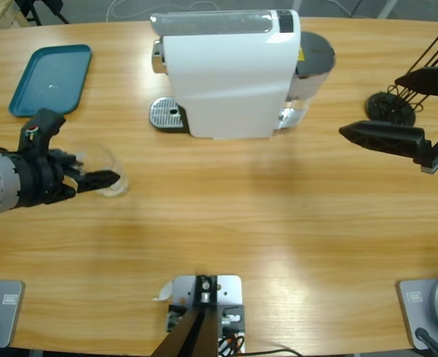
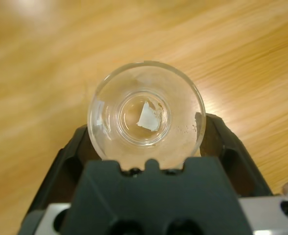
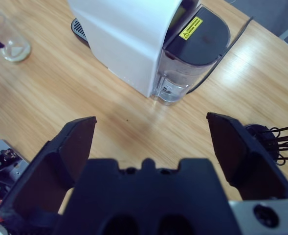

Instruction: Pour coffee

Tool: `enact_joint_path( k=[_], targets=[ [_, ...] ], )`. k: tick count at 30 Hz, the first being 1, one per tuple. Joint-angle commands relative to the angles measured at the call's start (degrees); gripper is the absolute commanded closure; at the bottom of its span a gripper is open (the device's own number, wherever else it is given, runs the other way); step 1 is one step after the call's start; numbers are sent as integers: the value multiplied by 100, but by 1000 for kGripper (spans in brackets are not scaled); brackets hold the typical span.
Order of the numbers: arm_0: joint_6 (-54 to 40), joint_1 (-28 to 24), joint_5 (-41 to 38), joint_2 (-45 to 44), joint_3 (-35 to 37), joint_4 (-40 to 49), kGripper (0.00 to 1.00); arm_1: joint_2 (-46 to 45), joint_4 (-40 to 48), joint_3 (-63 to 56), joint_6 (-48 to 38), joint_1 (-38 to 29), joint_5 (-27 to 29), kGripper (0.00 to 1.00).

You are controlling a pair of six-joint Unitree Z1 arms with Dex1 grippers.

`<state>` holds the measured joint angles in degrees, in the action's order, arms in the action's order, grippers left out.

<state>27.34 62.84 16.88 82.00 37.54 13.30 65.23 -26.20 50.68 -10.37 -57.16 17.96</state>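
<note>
Left gripper (image 2: 146,142) holding empty glass (image 2: 146,115) at table's 9 o'clock, right gripper (image 3: 151,142) wide; no coffee visible; next, likely carry glass to machine (image 1: 230,71) at 12 o'clock

Bright, even light from overhead across the tabletop (image 1: 278,223), with a broad pale sheen on the wood near its front edge. The white coffee machine (image 1: 226,71) throws a soft shadow toward the front, faint-edged. In the left wrist view the glass (image 2: 146,115) is sharp, glare glinting off its rim, while the wood behind goes blurry at the top. The right wrist view is crisp on the machine; the near gripper (image 3: 151,152) body looms dark.
</note>
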Motion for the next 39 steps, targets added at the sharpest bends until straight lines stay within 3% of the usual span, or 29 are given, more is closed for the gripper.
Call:
enact_joint_path(
  k=[1, 7, 10, 23, 39],
  targets=[
    [-1630, -1010, -1319, -582, 500, -119, 689, -181, 147, -412, -64, 56, -56, 18],
    [-2529, -2501, -2830, -140, 1068, -121, 667, -410, 151, -656, -71, 56, -29, 23],
    [-2803, -2935, -3395, 359, 1340, -145, 669, -519, 142, -762, -71, 80, -20, 23],
    [-3334, -2988, -3604, 2016, 1941, -562, 667, -1013, -43, -1047, 177, 641, -198, 41],
    [-3618, -2765, -3507, 2653, 2407, -548, 663, -1039, -69, -1062, 395, 1082, -423, 41]
  ],
)
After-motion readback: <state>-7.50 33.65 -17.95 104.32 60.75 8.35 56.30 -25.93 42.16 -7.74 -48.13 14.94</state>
